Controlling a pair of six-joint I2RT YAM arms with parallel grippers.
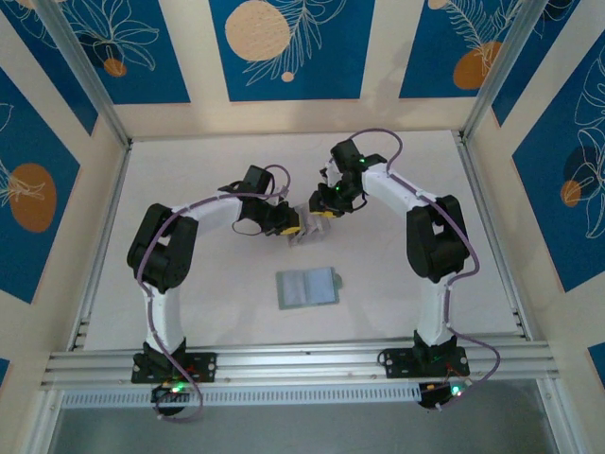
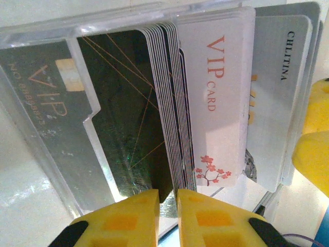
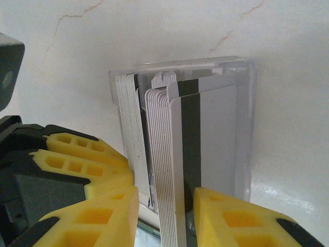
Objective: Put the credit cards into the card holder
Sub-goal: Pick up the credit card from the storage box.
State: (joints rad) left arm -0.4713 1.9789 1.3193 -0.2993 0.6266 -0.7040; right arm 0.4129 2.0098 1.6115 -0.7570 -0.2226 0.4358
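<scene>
here, on the left, the left gripper [image 2: 167, 199] reaches in toward mid-table. its yellow jaws are drawn to a thin slit at the near edge of a clear case [image 2: 56, 154], and they look pinched on that case's wall. the case sits on the white table [image 1: 217, 322] between the two grippers and is packed with cards [image 2: 216, 103]. in the left wrist view these run from a dark one with gold lines, through a dense row of thin white edges, to a pale one lettered vip card with a small pink blossom, with more pale ones behind it. nearer the arm bases than the case, and apart from it, the holder [image 1: 307, 287] lies open and flat on the table, sage green, its tab on the right edge; neither gripper touches it. on the right, the right gripper [image 3: 167, 198] meets the case from the far right. its jaws are partly apart and set either side of a bundle of cards standing out of the case, the outer one showing a black stripe. one finger lies against that striped card; whether the bundle is truly clamped i cannot tell.
</scene>
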